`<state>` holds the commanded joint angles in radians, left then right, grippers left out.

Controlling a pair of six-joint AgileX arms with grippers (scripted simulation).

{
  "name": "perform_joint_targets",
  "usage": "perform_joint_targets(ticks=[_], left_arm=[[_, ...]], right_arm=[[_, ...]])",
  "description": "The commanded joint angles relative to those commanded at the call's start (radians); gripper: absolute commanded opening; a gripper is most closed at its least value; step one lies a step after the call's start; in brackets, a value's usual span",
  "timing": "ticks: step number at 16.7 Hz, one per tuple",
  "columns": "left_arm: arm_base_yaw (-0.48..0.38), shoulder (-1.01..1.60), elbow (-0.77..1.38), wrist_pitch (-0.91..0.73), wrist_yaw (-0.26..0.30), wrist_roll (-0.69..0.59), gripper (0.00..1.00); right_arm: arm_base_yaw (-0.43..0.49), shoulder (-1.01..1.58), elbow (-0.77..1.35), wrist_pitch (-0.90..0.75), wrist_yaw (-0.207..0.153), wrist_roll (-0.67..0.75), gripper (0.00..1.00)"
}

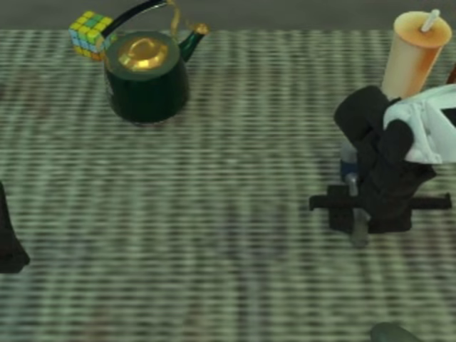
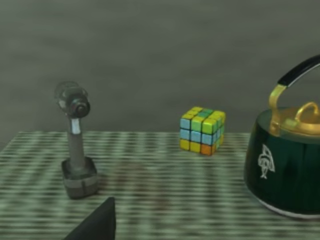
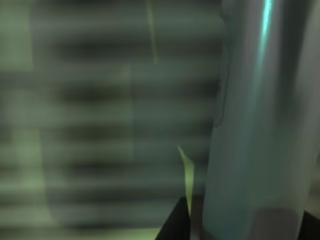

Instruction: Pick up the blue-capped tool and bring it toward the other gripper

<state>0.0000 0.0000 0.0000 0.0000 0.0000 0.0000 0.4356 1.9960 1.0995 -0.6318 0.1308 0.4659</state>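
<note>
top view: right claw (image 1: 358, 214) low over blue-capped tool (image 1: 354, 206), grip state unclear; left claw (image 1: 11, 246) parked at left edge.

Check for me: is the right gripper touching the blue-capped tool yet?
Cannot tell. In the top view the right gripper sits directly over the blue-capped tool, hiding any contact; the right wrist view shows only the grey handle close up.

Striped green table (image 1: 214, 214), kettle (image 1: 146, 78), colour cube (image 1: 90, 33), orange cup (image 1: 412, 57), drill (image 2: 76, 145)
</note>
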Motion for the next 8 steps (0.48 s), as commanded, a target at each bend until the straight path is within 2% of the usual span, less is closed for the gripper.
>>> perform_joint_targets(ticks=[7,8], left_arm=[[0.000,0.000,0.000,0.000,0.000,0.000,1.00],[0.000,0.000,0.000,0.000,0.000,0.000,1.00]], right_arm=[[0.000,0.000,0.000,0.000,0.000,0.000,0.00],[0.014,-0.044,0.025,-0.012,-0.053,0.035,0.00]])
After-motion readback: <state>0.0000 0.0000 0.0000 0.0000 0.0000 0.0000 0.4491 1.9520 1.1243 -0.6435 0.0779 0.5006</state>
